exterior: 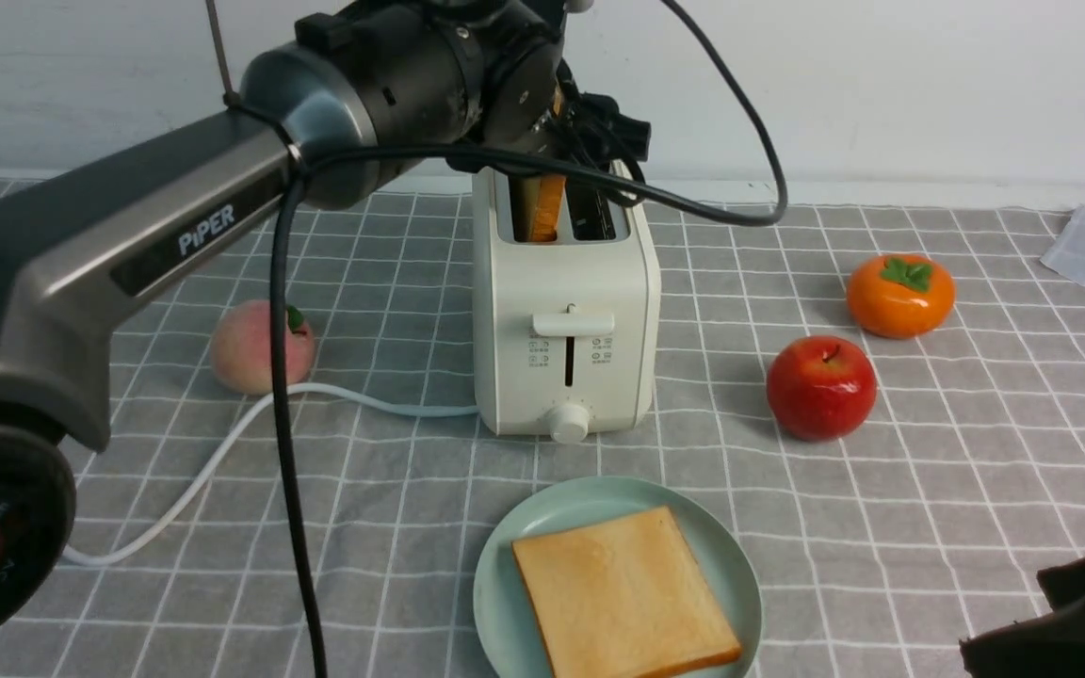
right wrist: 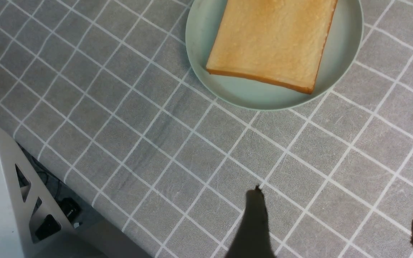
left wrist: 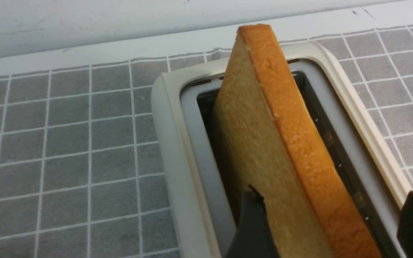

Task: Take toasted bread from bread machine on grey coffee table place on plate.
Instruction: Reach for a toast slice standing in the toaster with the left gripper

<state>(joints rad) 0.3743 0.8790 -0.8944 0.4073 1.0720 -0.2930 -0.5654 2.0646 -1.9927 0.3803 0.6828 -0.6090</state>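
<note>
Left jaws spread either side of a toast slice [left wrist: 264, 143] standing in the bread machine [exterior: 566, 311], upper centre; right jaws spread above the tabletop [right wrist: 156, 143]; another slice [exterior: 623, 593] lies on the plate [exterior: 590, 494], bottom centre.

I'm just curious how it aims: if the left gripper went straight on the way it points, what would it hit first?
Most likely the toasted bread slice standing in the bread machine: the left gripper points down at it, open, a finger on each side. Depth is hard to judge.

Found open grey coffee table [exterior: 929, 546] right of the plate [exterior: 590, 499]. Met cord [exterior: 382, 405], peach [exterior: 246, 350] left of bread machine [exterior: 566, 320]; apple [exterior: 821, 388], persimmon [exterior: 900, 295] right.
</note>
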